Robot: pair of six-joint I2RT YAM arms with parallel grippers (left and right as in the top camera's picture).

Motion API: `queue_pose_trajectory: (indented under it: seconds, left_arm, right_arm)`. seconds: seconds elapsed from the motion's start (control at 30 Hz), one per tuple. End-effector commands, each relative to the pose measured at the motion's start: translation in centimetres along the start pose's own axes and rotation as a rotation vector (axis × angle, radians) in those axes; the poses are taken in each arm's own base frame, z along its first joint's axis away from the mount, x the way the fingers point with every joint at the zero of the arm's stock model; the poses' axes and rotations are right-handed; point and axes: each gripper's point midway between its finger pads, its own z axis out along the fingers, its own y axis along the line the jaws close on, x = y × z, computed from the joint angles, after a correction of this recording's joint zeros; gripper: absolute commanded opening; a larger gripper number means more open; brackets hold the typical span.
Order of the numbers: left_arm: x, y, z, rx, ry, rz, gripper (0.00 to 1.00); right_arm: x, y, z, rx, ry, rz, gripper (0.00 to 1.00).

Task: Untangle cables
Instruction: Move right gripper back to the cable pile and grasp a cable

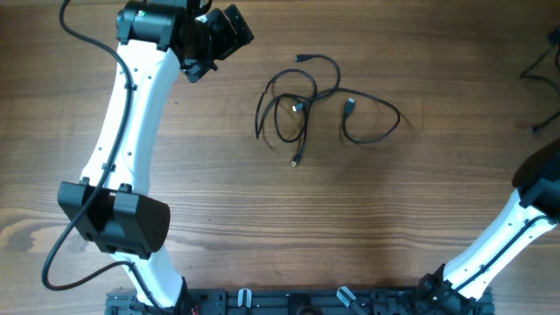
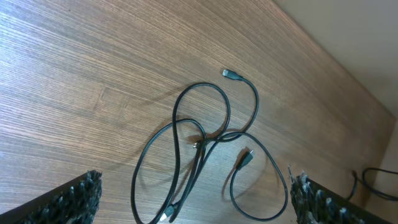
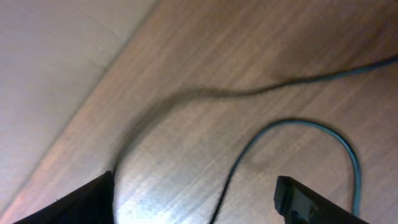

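The cables (image 1: 315, 105) lie as one tangle of thin black loops on the wood at centre back. One light-coloured tip (image 1: 294, 163) points toward the front. My left gripper (image 1: 234, 31) hovers up and left of the tangle, open. In the left wrist view its fingers stand wide apart with the cables (image 2: 205, 137) and the light tip (image 2: 165, 214) lying between them, untouched. My right gripper (image 3: 196, 199) is open and holds nothing. A thin dark cable (image 3: 323, 127) curves over the wood under it. In the overhead view the right gripper is out of frame.
The right arm (image 1: 525, 219) rises from the front right and leaves the frame at the right edge. More black wire (image 1: 538, 70) lies at the back right edge. The table's edge (image 3: 93, 81) runs close to the right gripper.
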Motion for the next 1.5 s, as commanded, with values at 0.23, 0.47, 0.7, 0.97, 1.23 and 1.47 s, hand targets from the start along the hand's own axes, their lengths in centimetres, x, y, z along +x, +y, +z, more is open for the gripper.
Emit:
queue_pose_trajectory:
  seconds: [0.23, 0.47, 0.7, 0.97, 1.23, 1.47]
  left_arm:
    - [-0.1, -0.3, -0.1, 0.006, -0.008, 0.018, 1.00]
    - [-0.1, -0.3, -0.1, 0.005, -0.008, 0.018, 1.00]
    - [-0.1, -0.2, -0.1, 0.002, -0.009, 0.021, 1.00]
    - [-0.1, -0.2, -0.1, 0.001, -0.007, 0.020, 1.00]
    - [0.0, -0.1, -0.1, -0.002, -0.003, 0.019, 1.00]
    - [0.3, 0.2, -0.1, -0.012, 0.008, 0.016, 1.00]
  right_arm:
    - [-1.5, 4.6, -9.3, -0.139, -0.041, -0.052, 1.00]
    - [7.5, 13.0, -13.8, -0.626, 0.303, -0.220, 0.91]
    - [16.4, 15.3, -12.1, -0.334, 0.497, -0.390, 0.90]
    - [24.3, 14.8, -9.0, -0.086, 0.629, -0.471, 0.89]
    - [31.6, 12.7, -5.0, -0.137, 0.789, -0.406, 0.72]
    - [36.0, 12.7, -3.4, -0.175, 0.824, -0.438, 0.32]
